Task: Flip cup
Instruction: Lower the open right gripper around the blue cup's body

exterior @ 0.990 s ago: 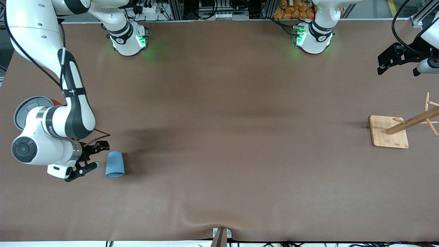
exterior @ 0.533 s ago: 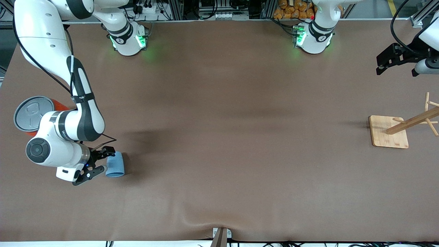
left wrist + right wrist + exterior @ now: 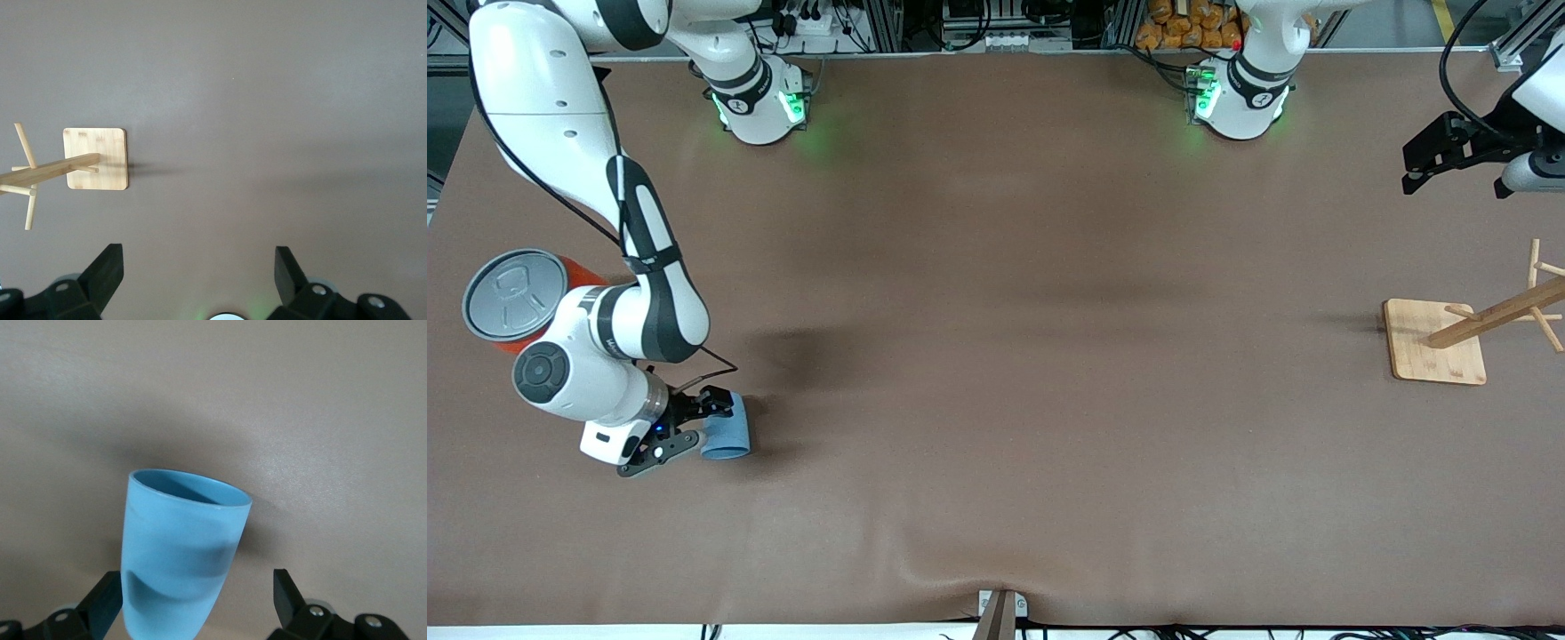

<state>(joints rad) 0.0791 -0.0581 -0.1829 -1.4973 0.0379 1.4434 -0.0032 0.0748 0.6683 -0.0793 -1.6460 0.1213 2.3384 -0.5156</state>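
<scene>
The light-blue cup (image 3: 729, 435) lies on its side on the brown table, toward the right arm's end and fairly near the front camera. My right gripper (image 3: 699, 423) is open, low over the table, with its fingers on either side of the cup's narrower end. In the right wrist view the cup (image 3: 180, 547) sits between the fingers of that gripper (image 3: 195, 587), close against one finger, with a gap to the other. The darker mouth points away from the wrist. My left gripper (image 3: 1424, 165) hangs open and empty over the left arm's end of the table, waiting, and its wrist view shows the same gripper (image 3: 198, 259).
A large orange can (image 3: 512, 298) with a grey pull-tab top stands beside the right arm, farther from the front camera than the cup. A wooden peg rack on a square base (image 3: 1421, 357) stands at the left arm's end; its base (image 3: 107, 150) shows below the left gripper.
The right arm has slid toward the cup, so its open fingers now straddle it instead of standing beside it. The cup and the left arm have not moved.
</scene>
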